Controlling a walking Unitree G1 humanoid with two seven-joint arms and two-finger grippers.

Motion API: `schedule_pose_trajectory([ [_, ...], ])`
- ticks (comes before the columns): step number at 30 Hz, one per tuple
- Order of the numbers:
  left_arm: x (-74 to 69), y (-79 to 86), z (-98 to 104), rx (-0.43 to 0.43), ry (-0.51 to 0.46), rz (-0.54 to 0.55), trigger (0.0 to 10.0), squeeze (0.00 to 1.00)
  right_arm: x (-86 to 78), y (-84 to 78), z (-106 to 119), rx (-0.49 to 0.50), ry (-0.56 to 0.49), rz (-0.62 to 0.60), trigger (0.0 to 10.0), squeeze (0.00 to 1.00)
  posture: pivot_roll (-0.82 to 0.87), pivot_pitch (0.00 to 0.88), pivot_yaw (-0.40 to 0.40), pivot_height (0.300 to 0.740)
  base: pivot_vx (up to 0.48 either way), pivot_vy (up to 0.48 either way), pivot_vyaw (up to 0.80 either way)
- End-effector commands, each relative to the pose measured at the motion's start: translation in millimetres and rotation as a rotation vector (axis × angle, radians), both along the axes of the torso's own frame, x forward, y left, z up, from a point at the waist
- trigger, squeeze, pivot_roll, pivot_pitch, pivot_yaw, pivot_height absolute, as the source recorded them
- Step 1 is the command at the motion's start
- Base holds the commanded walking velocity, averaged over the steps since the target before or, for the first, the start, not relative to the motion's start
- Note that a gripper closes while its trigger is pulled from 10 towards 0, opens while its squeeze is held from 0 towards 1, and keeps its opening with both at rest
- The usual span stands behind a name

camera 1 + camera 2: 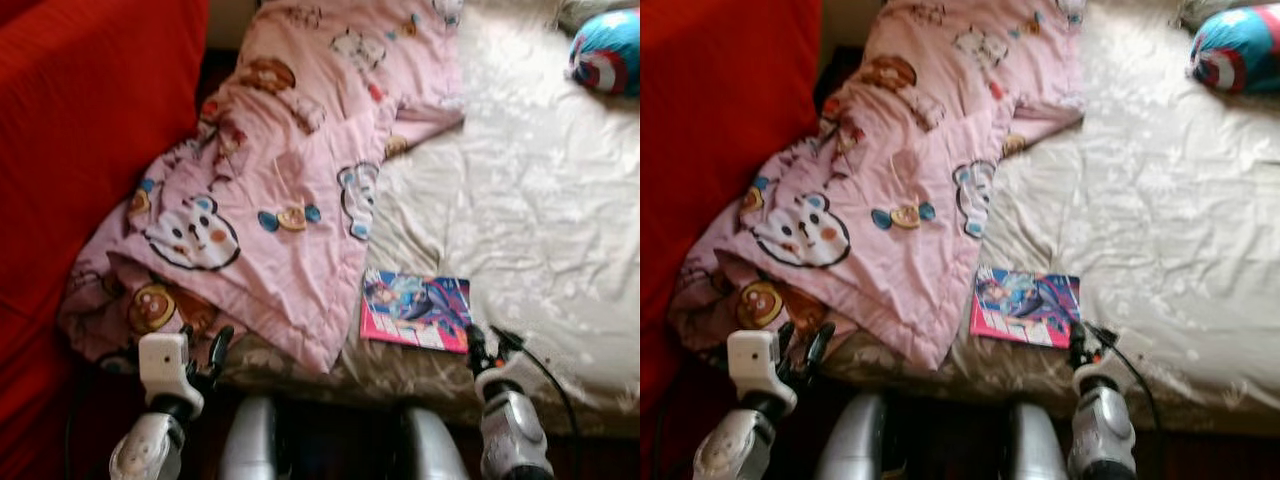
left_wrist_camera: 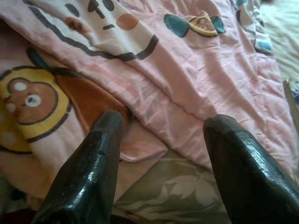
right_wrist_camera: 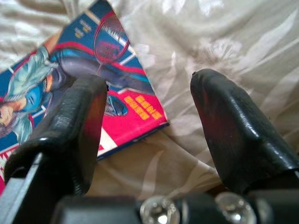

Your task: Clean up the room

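Right wrist view puts your right gripper (image 3: 147, 116), jaws apart, at the near corner of the comic book (image 3: 84, 79) lying flat on the bed (image 1: 530, 220), ready to pinch it. Your left gripper (image 2: 161, 154), jaws also apart, hovers at the pink blanket (image 1: 290, 150) hem, likely to straighten it

Before me stands a bed (image 1: 540, 210) covered in a cream sheet with a pale leaf pattern, creased throughout. Bright light falls across its far right part. To my left hangs a red fabric surface (image 1: 80, 140). Below the bed's near edge the floor (image 1: 330, 425) is dark.
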State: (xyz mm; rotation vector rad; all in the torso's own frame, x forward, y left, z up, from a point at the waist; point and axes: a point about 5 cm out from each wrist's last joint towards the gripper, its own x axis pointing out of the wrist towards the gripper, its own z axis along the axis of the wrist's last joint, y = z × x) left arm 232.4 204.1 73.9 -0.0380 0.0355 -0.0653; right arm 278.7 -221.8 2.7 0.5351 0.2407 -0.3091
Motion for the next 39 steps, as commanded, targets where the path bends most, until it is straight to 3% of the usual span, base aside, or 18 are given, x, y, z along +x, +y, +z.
schedule_pose_trajectory([
  [1, -4.9, 3.2, -2.2, 0.016, 0.026, 0.009, 10.0, 0.0, -5.6, 5.8, -8.3, 0.03, 0.027, 0.033, 10.0, 0.0, 0.2, 0.349, 0.045, 0.628, 0.0, 0.0, 0.0],
  [4, -4.9, 4.1, 3.1, 0.025, 0.021, 0.007, 10.0, 0.0, -2.2, 6.1, -4.8, 0.084, -0.024, 0.039, 10.0, 0.0, 0.22, 0.368, 0.061, 0.628, 0.0, 0.0, 0.0],
  [10, -14.4, 10.7, 5.1, 0.051, 0.043, 0.0, 10.0, 0.0, 0.8, -4.6, 2.8, 0.087, -0.087, 0.032, 10.0, 0.0, 0.25, 0.406, 0.089, 0.628, 0.0, 0.0, 0.0],
  [12, -20.8, 14.9, 5.9, 0.065, 0.057, 0.006, 10.0, 0.0, 1.6, -13.0, 9.5, 0.116, -0.166, 0.012, 10.0, 0.0, 0.26, 0.425, 0.1, 0.628, 0.0, 0.0, 0.0],
  [17, -26.9, 18.7, 6.1, 0.079, 0.077, 0.008, 10.0, 0.0, 1.2, -25.1, 16.9, 0.133, -0.241, -0.026, 10.0, 0.0, 0.26, 0.438, 0.112, 0.628, 0.0, 0.0, 0.0],
  [22, -27.8, 19.6, 7.2, 0.085, 0.084, 0.003, 10.0, 0.0, -5.0, -29.9, 13.4, 0.139, -0.245, -0.037, 10.0, 0.0, 0.27, 0.443, 0.126, 0.628, 0.0, 0.0, 0.0],
  [33, -32.1, 25.9, 8.7, 0.111, 0.106, -0.004, 10.0, 0.0, -16.7, -49.1, 8.0, 0.251, -0.274, -0.196, 10.0, 0.0, 0.28, 0.441, 0.146, 0.628, 0.0, 0.0, 0.0],
  [39, -31.8, 25.8, 10.2, 0.117, 0.109, -0.015, 10.0, 0.0, -16.5, -47.2, 6.5, 0.299, -0.288, -0.175, 10.0, 0.0, 0.28, 0.44, 0.158, 0.628, 0.0, 0.0, 0.0],
])
